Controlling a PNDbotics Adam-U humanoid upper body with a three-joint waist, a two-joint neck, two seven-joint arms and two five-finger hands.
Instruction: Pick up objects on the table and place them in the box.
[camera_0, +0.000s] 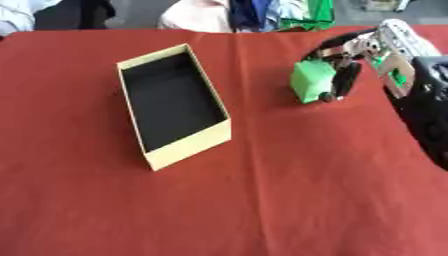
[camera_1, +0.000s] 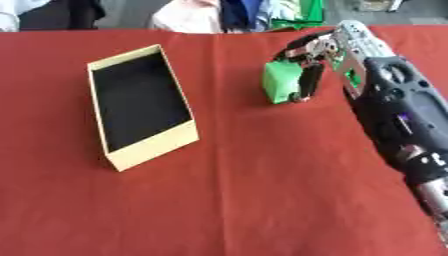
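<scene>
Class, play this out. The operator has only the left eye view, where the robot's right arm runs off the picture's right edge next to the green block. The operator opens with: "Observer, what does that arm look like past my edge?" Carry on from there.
Observer: In the right eye view the right forearm shows across its whole width. It is black and runs down towards the lower right corner.
Operator: What lies on its far side?
Observer: A strip of red tablecloth shows above the forearm, which runs off my right edge too.
Operator: And lower down the arm?
Observer: A paler, silvery part follows below the black casing, near the lower right edge.
</scene>
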